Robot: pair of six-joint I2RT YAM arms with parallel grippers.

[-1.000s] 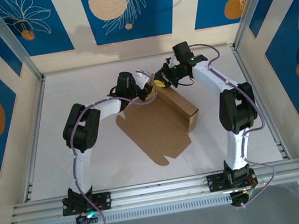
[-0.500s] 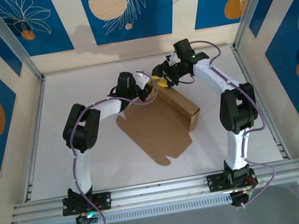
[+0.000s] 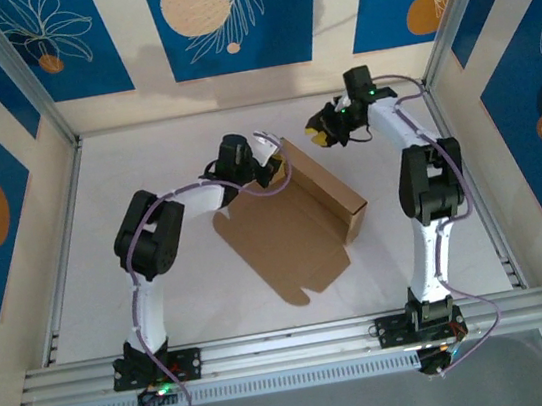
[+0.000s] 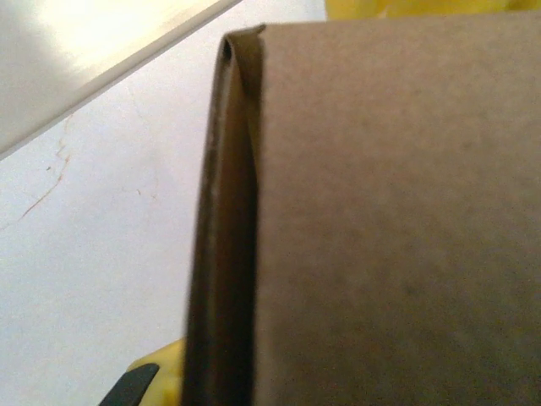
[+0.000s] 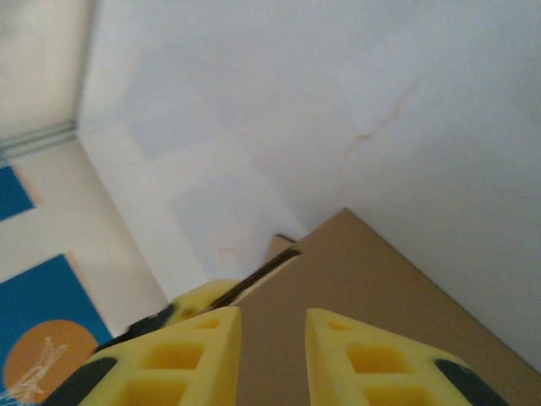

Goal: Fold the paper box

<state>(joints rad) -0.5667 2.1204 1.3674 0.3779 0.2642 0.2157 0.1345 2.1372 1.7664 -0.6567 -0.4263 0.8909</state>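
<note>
The paper box point(image 3: 294, 225) is one piece of plain, matte brown cardboard lying mid-table on the white table point(image 3: 144, 160), a flat sheet with rounded tabs and one long wall folded upright. My left claw point(image 3: 268, 170) is clamped on that wall's far end. My right claw point(image 5: 272, 317) hovers empty near the same corner, its two yellow fingers slightly parted.

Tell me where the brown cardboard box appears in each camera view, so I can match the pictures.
Top external: the brown cardboard box lies at the centre of the white table, one wall raised.
Left wrist: it covers the right part, its folded edge running down the middle-left.
Right wrist: lower right, beyond the yellow right claw.
Shared landmark: the white table surface around it.
</note>
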